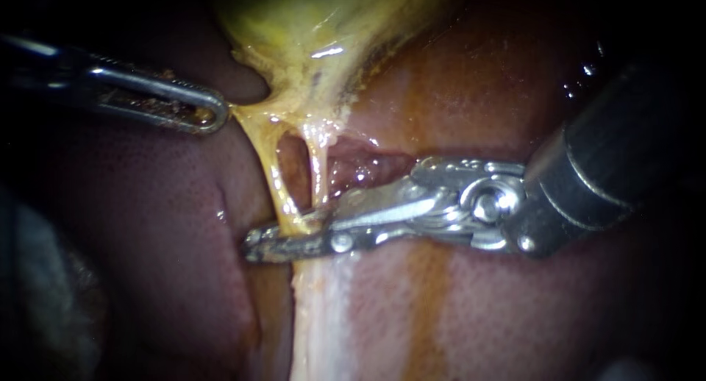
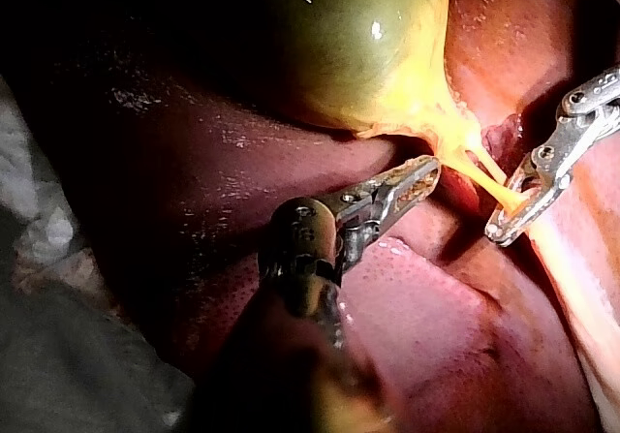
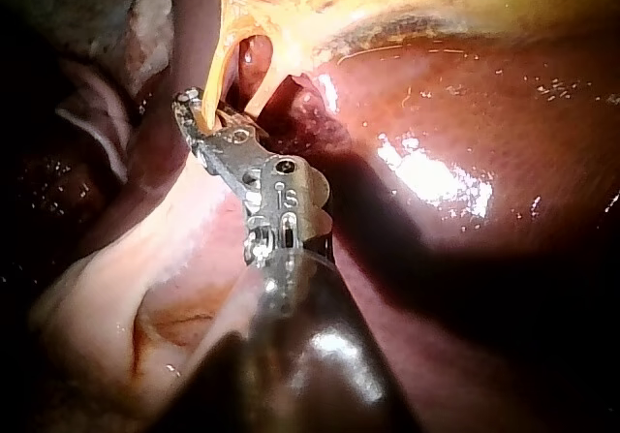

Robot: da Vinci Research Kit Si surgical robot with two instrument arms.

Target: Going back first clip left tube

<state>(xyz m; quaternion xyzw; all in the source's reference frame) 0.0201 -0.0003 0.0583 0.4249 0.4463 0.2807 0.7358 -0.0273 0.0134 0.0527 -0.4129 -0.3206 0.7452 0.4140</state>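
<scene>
The right instrument's tool [image 1: 261, 247] stands slightly spread around the left tube [image 1: 273, 176], which runs between its jaws. I can't make out a clip there. Just beside it the right tube [image 1: 318, 168] is bare. Farther off, the left instrument's tool [image 1: 209, 116] pinches yellow tissue [image 1: 251, 116] under the gallbladder [image 1: 316, 28], holding both tubes taut. Backing away looks barely begun.

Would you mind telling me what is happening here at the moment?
The left instrument grips the yellow tissue under the gallbladder and holds it stretched sideways, so the left tube and the right tube stand out over the liver. The right instrument has its tip at the lower end of the left tube.
</scene>
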